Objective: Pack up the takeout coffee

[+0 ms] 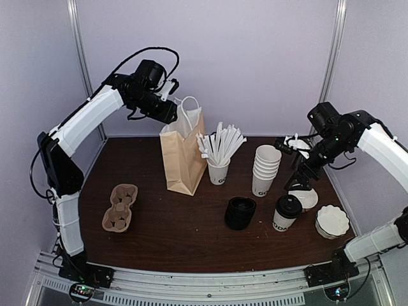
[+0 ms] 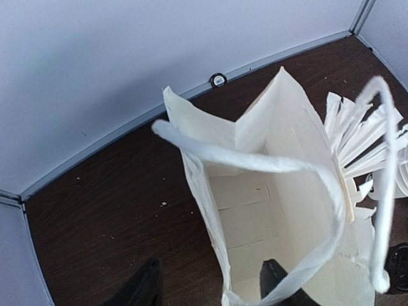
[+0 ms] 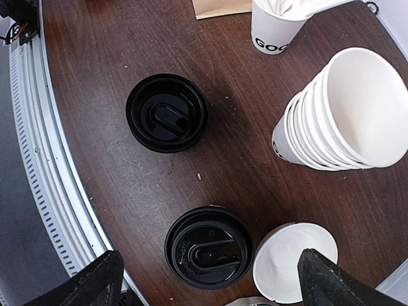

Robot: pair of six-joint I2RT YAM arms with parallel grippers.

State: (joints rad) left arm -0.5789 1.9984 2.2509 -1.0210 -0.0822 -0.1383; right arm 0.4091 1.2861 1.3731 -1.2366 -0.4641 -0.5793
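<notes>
Arm [image 1: 376, 143] raised, right pincer [image 3: 210, 284] above takeout coffee [image 3: 207, 248].

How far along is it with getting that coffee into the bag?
Barely begun. Done: the coffee cup has its lid on, and the paper bag stands open. In hand: the left jaws sit either side of the bag's wall; the right jaws hang open above the cup. Left: gripping the cup and lowering it in.

On the table [image 1: 178, 239], the cup carrier [image 1: 120, 207] lies left. The paper bag [image 1: 182, 156] stands mid-rear, with the cup of sticks [image 1: 218, 171] just right of it, then the stack of cups [image 1: 264, 171]. In front sits the lid stack [image 1: 240, 212], with the takeout coffee [image 1: 286, 213] to its right.
</notes>
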